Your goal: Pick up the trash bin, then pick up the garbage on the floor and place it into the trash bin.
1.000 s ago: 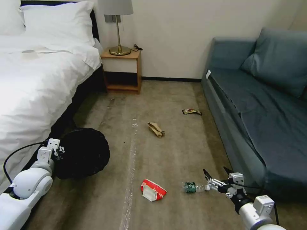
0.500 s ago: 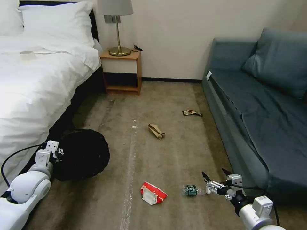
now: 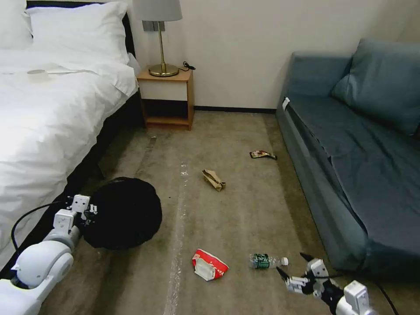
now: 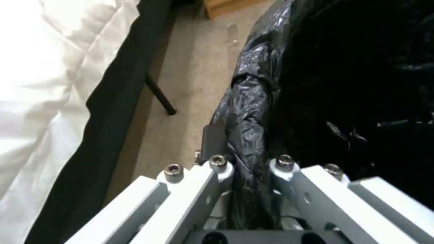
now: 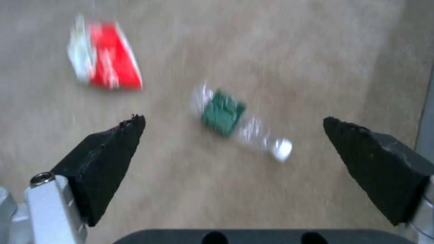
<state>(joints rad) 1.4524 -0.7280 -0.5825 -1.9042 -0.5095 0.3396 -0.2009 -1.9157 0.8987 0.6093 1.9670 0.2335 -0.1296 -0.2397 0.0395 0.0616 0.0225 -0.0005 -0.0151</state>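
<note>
The trash bin (image 3: 124,213) hangs above the carpet by the bed, its black bag facing me. My left gripper (image 3: 89,210) is shut on the bag-covered rim (image 4: 246,135) of the trash bin (image 4: 352,84). Of the garbage, the clear bottle with a green label (image 3: 267,261) lies just ahead of my right gripper (image 3: 291,263), which hangs open above the floor. In the right wrist view the bottle (image 5: 235,123) shows between the spread fingers of that gripper (image 5: 233,120). The red-and-white packet (image 3: 209,264) (image 5: 106,56) lies left of the bottle. The brown paper bag (image 3: 214,179) and the dark wrapper (image 3: 262,154) lie farther off.
A white bed (image 3: 48,122) runs along the left and a blue-grey sofa (image 3: 350,157) along the right. A wooden nightstand (image 3: 168,98) with a lamp (image 3: 161,39) stands at the far wall. Open carpet (image 3: 236,131) lies between them.
My left arm has shifted the bin a little to the right. My right gripper has drawn back toward me, so the bottle now lies just beyond its fingertips.
</note>
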